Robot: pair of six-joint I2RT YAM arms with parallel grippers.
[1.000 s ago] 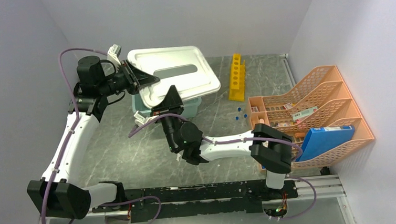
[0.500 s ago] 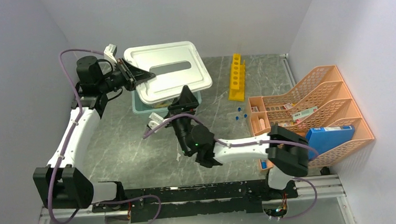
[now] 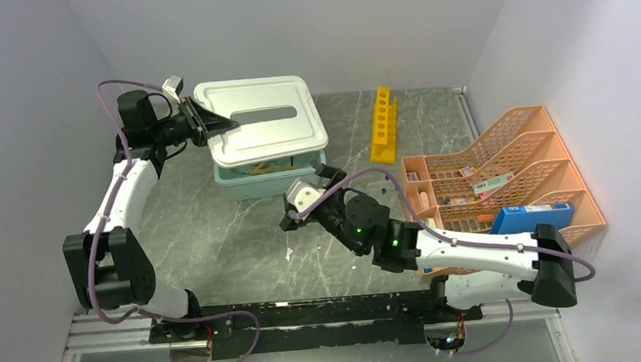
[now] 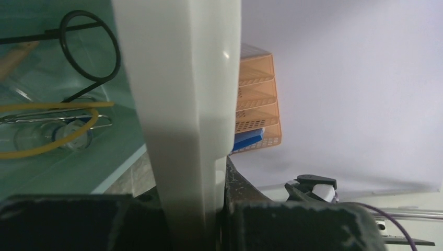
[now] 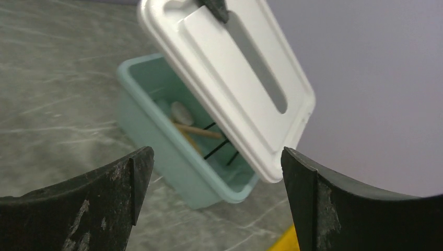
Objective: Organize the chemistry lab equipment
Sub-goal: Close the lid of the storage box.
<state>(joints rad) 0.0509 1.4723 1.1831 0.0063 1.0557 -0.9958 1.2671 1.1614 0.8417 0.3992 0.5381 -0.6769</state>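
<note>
My left gripper is shut on the left edge of the grey-white lid, holding it tilted above the pale teal tub. In the left wrist view the lid runs between my fingers, and below it the tub holds the black wire ring stand, tan hose, silver wire clips and a wooden stick. My right gripper stands wide open and empty just right of the tub's front; the tub lies ahead of its jaws. The yellow rack and small blue-capped tubes sit on the table.
An orange mesh organiser with a blue box fills the right side, close to the right arm's elbow. Walls close in the table at left, back and right. Bare grey marble table lies in front of the tub.
The right gripper opened wide and drew back to the right, away from the tub. The left arm swung the lid leftward and lower over the tub.
</note>
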